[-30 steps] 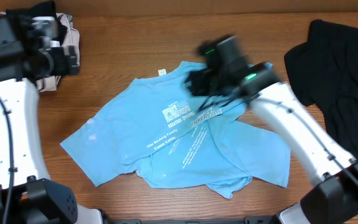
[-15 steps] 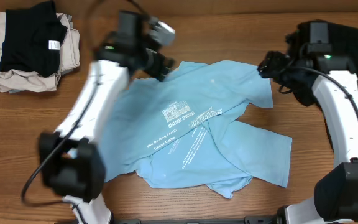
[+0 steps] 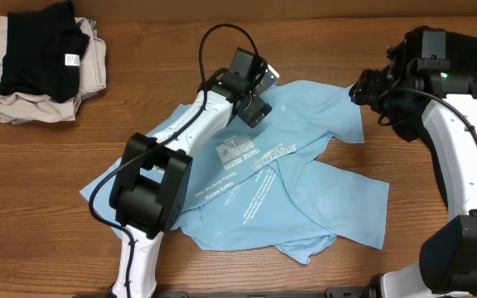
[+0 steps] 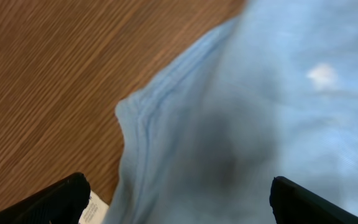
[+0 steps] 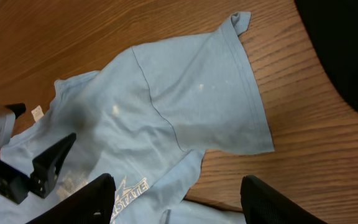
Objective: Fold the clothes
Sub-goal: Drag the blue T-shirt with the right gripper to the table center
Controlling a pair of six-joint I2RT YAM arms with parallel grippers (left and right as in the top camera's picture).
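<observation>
My left gripper (image 4: 179,190), jaws wide and empty, hovers over the collar (image 4: 138,124) of the light blue T-shirt (image 3: 305,190) on the table (image 3: 156,50). My right gripper (image 5: 178,186), only partly open, hangs above its sleeve (image 5: 216,93). Both have shifted, the left further onto the shirt.

Robotics lab bench: wood-grain table (image 3: 48,182), left arm (image 3: 195,126), right arm (image 3: 462,157).
</observation>
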